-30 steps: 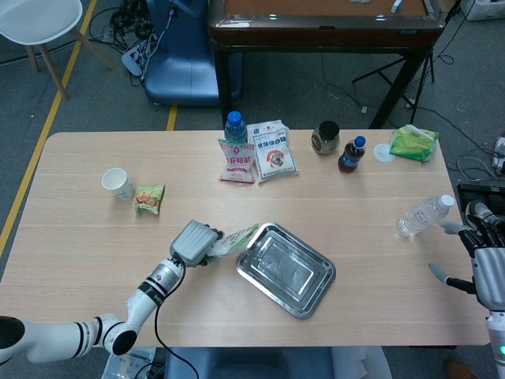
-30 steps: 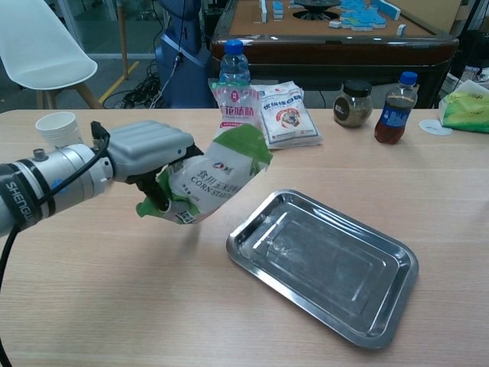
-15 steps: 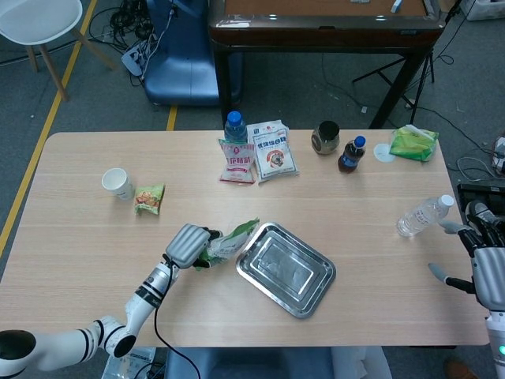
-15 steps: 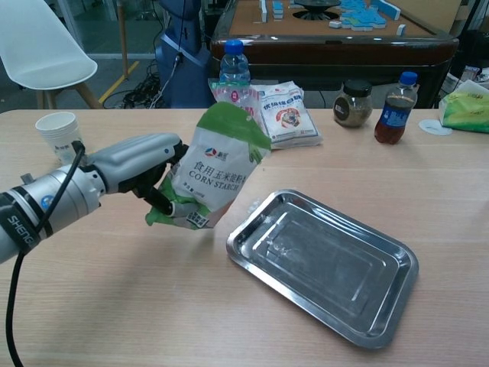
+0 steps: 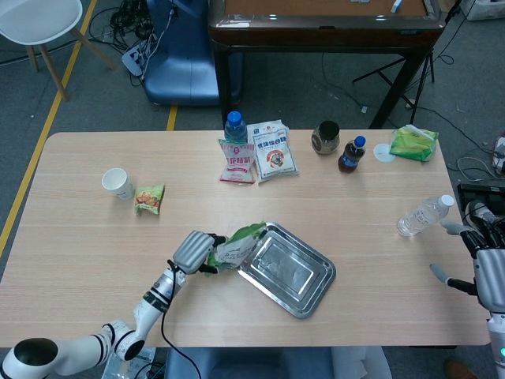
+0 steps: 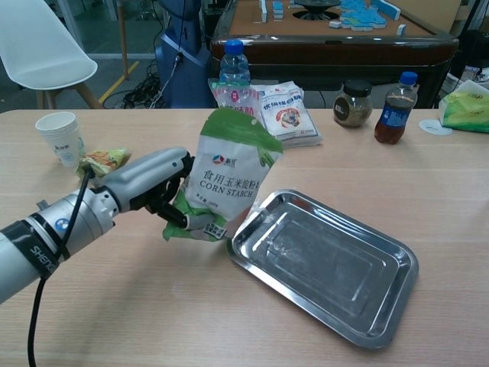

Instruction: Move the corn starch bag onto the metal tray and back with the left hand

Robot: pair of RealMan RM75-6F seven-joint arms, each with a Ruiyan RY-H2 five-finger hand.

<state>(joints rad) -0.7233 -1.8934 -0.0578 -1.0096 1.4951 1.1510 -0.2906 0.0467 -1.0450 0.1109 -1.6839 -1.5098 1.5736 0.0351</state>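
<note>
My left hand (image 6: 149, 183) grips one starch bag (image 6: 228, 177) upright at the one tray's (image 6: 382, 325) left edge. My right hand (image 5: 483, 264) rests released, far right of the tray. Three bottles on the surface (image 6: 114, 306).

- Grey floor (image 5: 95, 95) with a yellow line (image 5: 47, 134) (running diagonally).
- White chair (image 5: 39, 24) at upper left.
- Dark wooden table (image 5: 323, 31) behind.
- Cables (image 5: 130, 31) tangled beside a blue base (image 5: 181, 71).
</note>
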